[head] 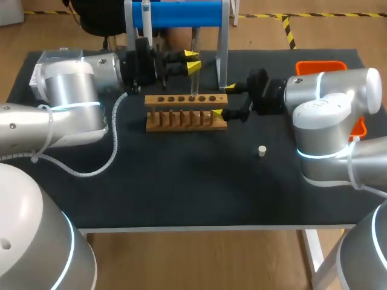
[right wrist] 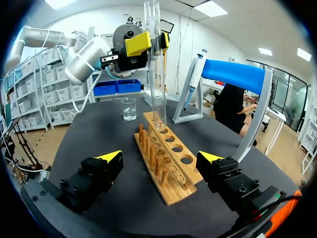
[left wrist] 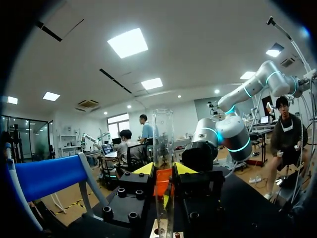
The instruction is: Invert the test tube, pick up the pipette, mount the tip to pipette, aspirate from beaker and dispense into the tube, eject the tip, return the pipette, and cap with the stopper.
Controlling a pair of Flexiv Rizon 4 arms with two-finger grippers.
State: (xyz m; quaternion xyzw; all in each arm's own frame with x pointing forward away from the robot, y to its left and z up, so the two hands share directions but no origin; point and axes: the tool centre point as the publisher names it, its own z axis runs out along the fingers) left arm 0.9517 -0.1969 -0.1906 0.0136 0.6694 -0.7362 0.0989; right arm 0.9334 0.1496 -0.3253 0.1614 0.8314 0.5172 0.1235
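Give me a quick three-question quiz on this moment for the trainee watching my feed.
1. True or false: the left gripper is shut on the test tube.
2. One word: is the right gripper open or shut?
3. Where is the stopper? A) in the test tube; B) lying on the table; C) in the right gripper.
Key: 1 true; 2 open; 3 B.
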